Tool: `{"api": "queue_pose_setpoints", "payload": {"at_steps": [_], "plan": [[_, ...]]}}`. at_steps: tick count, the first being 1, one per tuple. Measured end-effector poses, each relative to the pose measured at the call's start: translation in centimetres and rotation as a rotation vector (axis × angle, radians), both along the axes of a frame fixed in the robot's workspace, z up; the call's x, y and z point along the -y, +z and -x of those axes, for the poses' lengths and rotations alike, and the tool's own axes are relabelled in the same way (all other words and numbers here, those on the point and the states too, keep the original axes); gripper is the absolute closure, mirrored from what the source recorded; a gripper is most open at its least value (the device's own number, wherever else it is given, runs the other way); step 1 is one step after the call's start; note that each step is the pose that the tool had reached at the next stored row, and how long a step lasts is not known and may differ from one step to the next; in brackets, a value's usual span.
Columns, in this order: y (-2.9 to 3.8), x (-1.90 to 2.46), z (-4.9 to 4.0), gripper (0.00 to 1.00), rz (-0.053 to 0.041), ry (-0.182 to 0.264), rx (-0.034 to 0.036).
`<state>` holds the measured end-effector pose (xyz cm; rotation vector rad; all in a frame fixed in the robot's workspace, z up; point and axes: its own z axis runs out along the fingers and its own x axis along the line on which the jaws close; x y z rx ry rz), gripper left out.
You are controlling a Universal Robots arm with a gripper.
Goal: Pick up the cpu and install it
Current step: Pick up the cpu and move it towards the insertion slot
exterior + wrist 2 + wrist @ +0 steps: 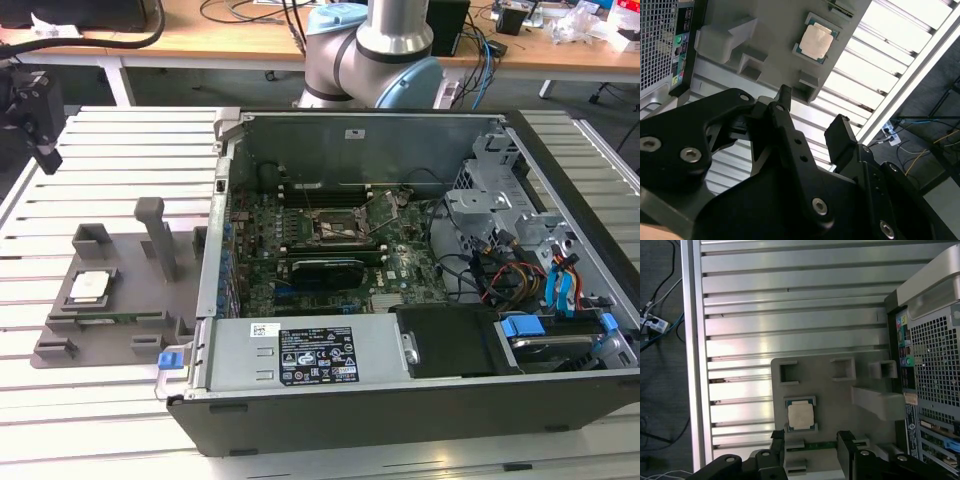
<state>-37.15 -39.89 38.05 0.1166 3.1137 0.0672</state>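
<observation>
**Open, empty gripper [811, 117] near the cpu [90, 286]**

Exterior view: the cpu is seen lying flat in a recess of the grey fixture plate [130, 310], on the slatted surface [130, 150], to the exterior view's left of the open computer case [400, 400].
Second wrist view: the gripper's jaws are spread, with nothing held between them.
First wrist view: the cpu is shown beyond the gap between the fingers [777, 440], untouched.

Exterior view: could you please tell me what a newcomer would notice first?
The open case takes up the middle and the exterior view's right. On the exterior view's left, the cpu lies on a grey plate, and in the first wrist view the open gripper hangs near it.
</observation>
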Motion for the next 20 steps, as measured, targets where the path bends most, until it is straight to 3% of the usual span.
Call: {"api": "queue_pose_setpoints", "payload": {"at_steps": [20], "plan": [[-1.06, 0.0, 0.0, 0.45, 0.0, 0.0, 0.0]]}}
